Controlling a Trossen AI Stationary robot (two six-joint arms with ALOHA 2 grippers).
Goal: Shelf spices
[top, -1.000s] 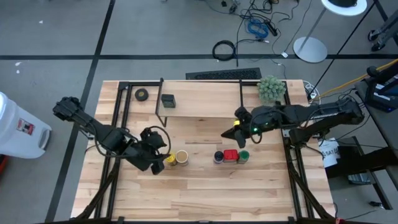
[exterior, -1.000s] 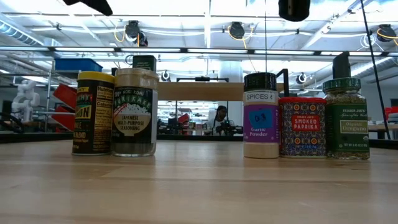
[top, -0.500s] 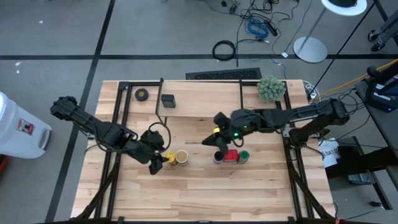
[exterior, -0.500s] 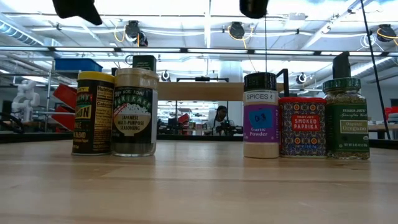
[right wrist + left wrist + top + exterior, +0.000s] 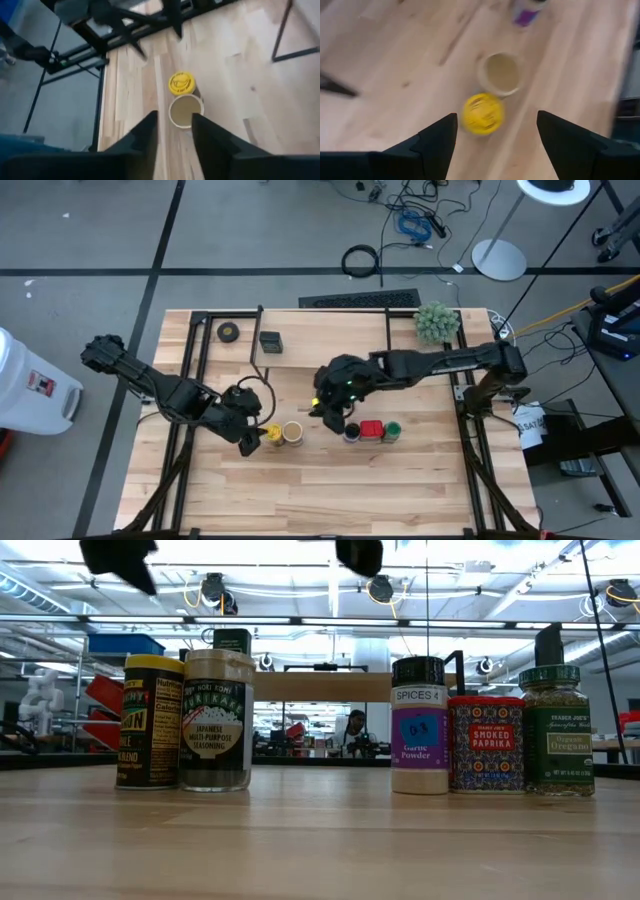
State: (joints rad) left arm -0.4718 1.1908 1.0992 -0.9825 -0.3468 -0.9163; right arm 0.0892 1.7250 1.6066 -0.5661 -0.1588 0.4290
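Five upright spices (image 5: 421, 725) in a table row (sixth, a dark tin (image 5: 269, 341), on the shelf (image 5: 320, 340)).

Robotics lab or workshop, bare concrete floor (image 5: 90, 230) around a wooden worktop (image 5: 330, 490), loose cables (image 5: 415, 220) and a lamp base (image 5: 498, 258) at one o'clock, ceiling strip lights (image 5: 300, 620), a person (image 5: 352, 728) seated at distant benches
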